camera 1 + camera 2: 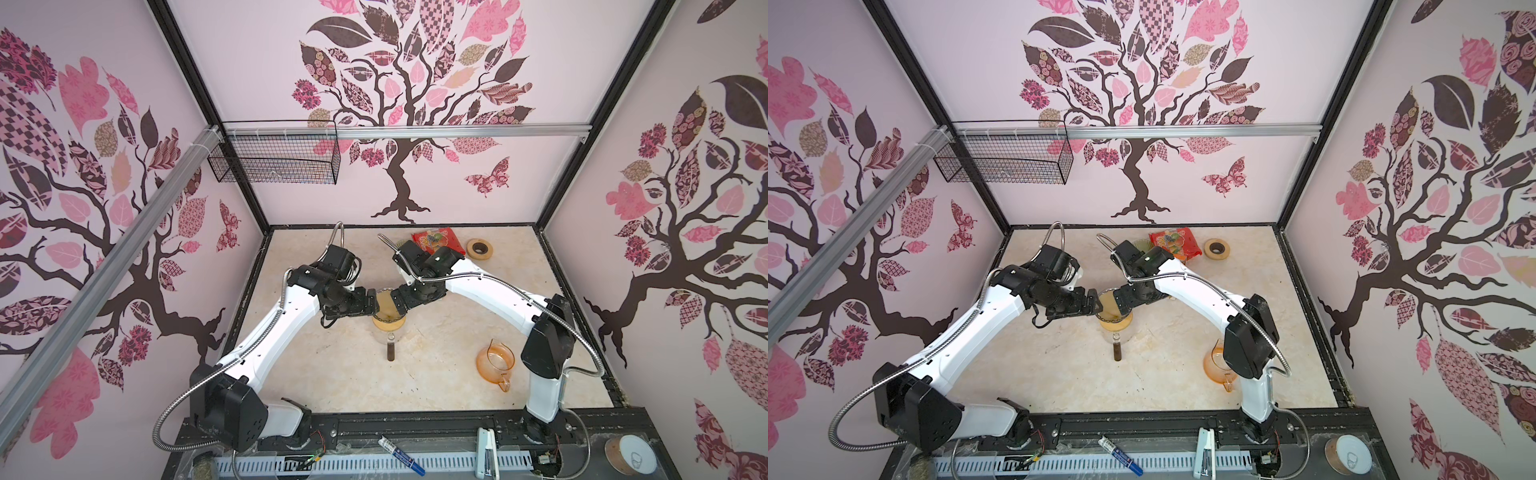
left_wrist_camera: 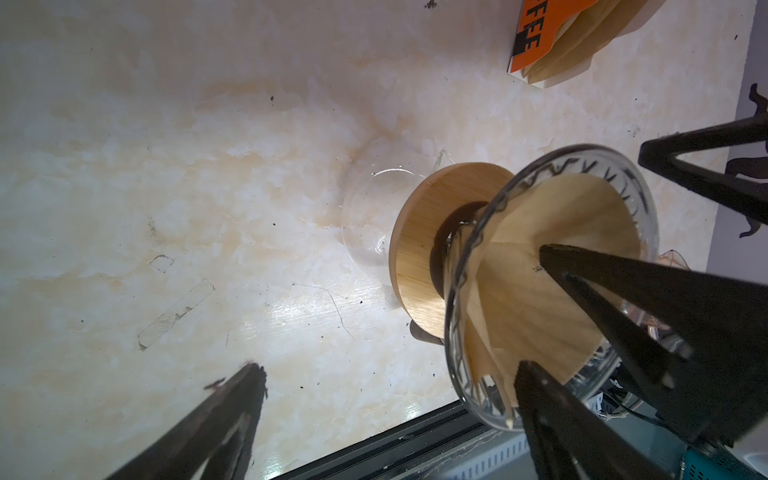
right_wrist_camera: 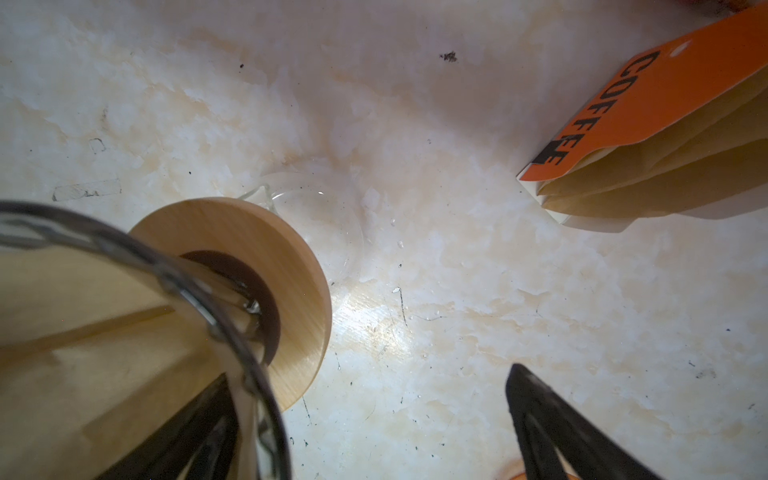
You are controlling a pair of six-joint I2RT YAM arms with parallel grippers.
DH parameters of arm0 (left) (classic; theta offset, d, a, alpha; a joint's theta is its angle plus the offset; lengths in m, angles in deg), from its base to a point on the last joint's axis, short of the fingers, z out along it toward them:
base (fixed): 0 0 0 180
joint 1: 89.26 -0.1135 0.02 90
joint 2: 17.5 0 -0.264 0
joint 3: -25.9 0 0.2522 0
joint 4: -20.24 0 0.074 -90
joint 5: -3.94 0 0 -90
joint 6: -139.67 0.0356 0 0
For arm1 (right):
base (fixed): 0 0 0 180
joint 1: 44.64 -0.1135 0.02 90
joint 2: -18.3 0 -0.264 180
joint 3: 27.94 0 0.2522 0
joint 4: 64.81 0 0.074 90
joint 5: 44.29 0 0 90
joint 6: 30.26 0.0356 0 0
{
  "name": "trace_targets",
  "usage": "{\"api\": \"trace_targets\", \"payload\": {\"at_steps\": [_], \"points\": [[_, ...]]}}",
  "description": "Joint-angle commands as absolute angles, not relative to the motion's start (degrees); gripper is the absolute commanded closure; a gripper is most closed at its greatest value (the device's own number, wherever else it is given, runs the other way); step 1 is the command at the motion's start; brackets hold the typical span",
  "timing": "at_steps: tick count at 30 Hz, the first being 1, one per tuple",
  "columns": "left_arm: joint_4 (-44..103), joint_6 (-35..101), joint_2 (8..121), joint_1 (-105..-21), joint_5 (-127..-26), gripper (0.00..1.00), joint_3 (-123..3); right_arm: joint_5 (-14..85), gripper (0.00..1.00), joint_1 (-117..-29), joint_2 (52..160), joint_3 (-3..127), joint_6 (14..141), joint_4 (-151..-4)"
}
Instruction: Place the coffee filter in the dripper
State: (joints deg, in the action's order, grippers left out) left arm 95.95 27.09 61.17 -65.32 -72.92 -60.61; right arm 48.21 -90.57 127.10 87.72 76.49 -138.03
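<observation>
The glass dripper (image 1: pixel 389 322) with its wooden collar (image 2: pixel 419 249) stands on a clear glass server mid-table. The brown paper coffee filter (image 2: pixel 561 199) sits opened inside the cone, also seen in a top view (image 1: pixel 1109 306). My left gripper (image 1: pixel 372 305) is open at the dripper's left rim, one fingertip (image 2: pixel 524 370) at the filter's edge and the other out over the table. My right gripper (image 1: pixel 397 302) is open at the right rim, one fingertip (image 3: pixel 222 384) inside against the paper and the other outside. Neither holds anything.
A pack of filters with an orange label (image 3: pixel 648 137) lies behind the dripper, next to a red packet (image 1: pixel 436 241) and a tape roll (image 1: pixel 479 248). An orange glass jug (image 1: pixel 494 361) stands front right. A wire basket (image 1: pixel 274 153) hangs on the back wall.
</observation>
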Motion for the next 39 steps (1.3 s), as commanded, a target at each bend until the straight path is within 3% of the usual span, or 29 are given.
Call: {"api": "trace_targets", "payload": {"at_steps": [1, 22, 39], "points": [[96.4, 27.7, 61.6, -65.2, -73.0, 0.03, -62.2, 47.8, 0.00, -90.3, 125.4, 90.4, 77.1, -139.9], [96.6, 28.3, 61.4, -65.2, -72.1, 0.03, -62.4, 45.4, 0.00, -89.0, 120.7, 94.3, 79.1, -139.6], [98.9, 29.9, 58.6, -65.5, -71.5, 0.03, -68.6, 52.9, 0.00, -87.6, 112.6, 98.6, 82.3, -140.9]]}}
